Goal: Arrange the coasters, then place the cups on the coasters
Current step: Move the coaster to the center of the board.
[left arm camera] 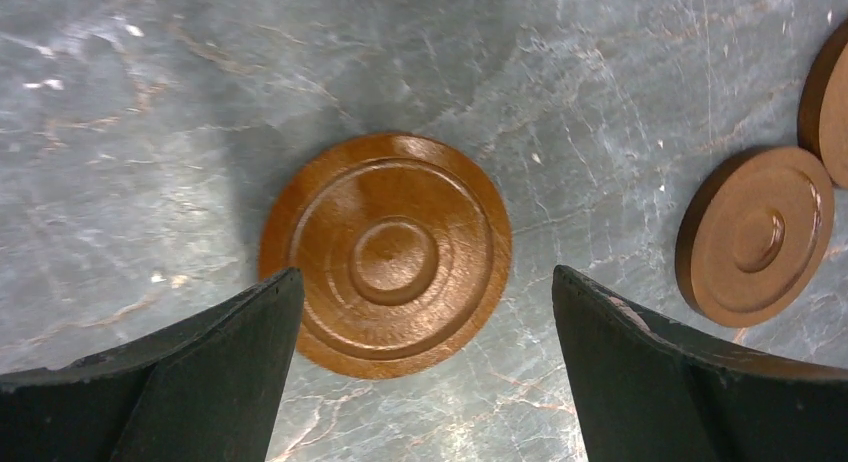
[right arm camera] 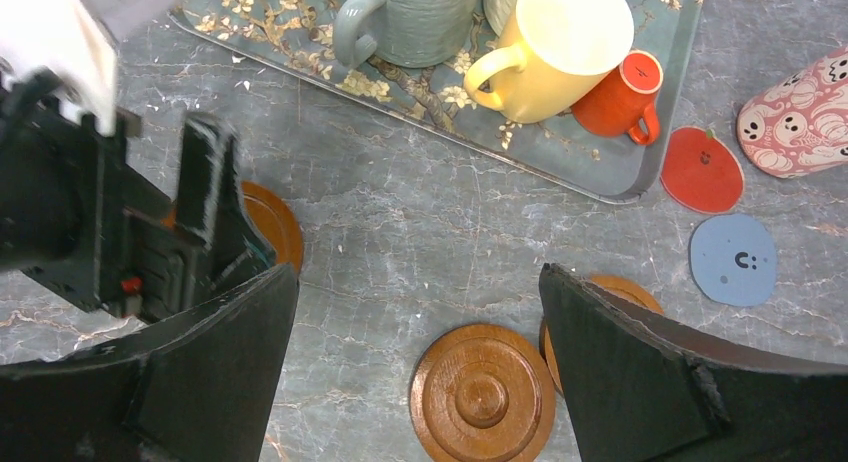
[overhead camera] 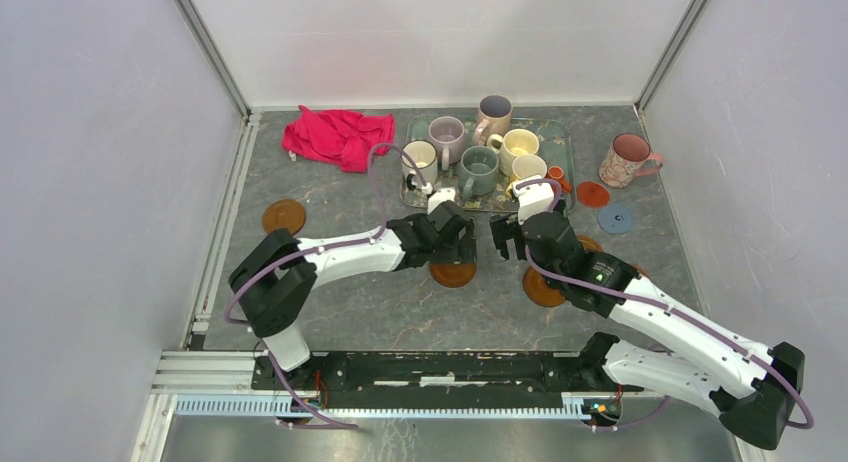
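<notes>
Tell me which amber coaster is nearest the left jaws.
The glossy ringed coaster lying flat directly below the open left jaws, centred between them; the other amber coasters lie off to its sides.

Left pincer (left arm camera: 425, 282) and right pincer (right arm camera: 418, 272) near each other, jaws spread wide, empty.

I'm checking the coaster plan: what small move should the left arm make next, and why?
Probably lower the left arm and close its jaws on the brown coaster. The jaws stand open, with that coaster lying flat on the table between them in the wrist view.
</notes>
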Available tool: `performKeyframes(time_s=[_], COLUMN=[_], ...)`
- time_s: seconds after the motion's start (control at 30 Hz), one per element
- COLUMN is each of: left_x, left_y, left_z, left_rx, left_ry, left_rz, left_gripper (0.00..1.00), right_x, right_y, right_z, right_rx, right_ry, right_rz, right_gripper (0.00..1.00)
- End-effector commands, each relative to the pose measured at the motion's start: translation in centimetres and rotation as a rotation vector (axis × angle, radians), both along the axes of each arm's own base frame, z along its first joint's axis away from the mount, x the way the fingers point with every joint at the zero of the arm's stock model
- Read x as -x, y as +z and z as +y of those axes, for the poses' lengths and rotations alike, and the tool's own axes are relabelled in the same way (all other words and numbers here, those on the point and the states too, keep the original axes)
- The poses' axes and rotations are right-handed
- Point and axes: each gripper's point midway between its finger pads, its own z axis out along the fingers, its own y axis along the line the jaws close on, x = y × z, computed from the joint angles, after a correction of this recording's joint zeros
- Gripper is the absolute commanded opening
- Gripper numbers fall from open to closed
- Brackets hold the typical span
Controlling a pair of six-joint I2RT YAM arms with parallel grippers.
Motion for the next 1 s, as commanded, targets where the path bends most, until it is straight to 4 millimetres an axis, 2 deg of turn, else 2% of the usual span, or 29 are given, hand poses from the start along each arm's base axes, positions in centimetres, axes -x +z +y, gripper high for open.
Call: performKeyframes(time_s=[0.0,0.23,0.33,0.47,0.7,0.97], left_x=[0.5,1.4,1.7,2.3,4.8,8.2], left_y=[0.6,-0.7,-1.7,-2.7,-4.4,-4.9], left_z=[-3.0,-5.3,-5.7,-5.1,-1.8,4.9], left_rx=[0.015,0.005,-0.008,-0.027,-0.086,-0.143], left_ry=[-0.082,-0.144,-0.153,-0.148,-0.150,-0.098], left_rz=[-0.018,-0.001,0.017,0.036,0.072,0.098], left_gripper=[1.00,1.00,1.00,1.00,1.00,1.00], right_x=[-0.1,-0.3,-0.3,-0.3,-0.4,-0.7], right_y=[1.0,1.1,1.1,1.0,0.6,-0.2], right_z=[-0.1,0.2,0.3,0.4,0.7,1.6], right_rx=[-0.033,-0.034,-0.032,-0.029,-0.025,-0.027], right_ry=[-0.024,-0.015,-0.012,-0.010,-0.001,0.015], right_rz=[-0.025,-0.021,-0.019,-0.016,-0.010,0.007], right_gripper=[0.98,0.98,0.98,0.98,0.98,0.98])
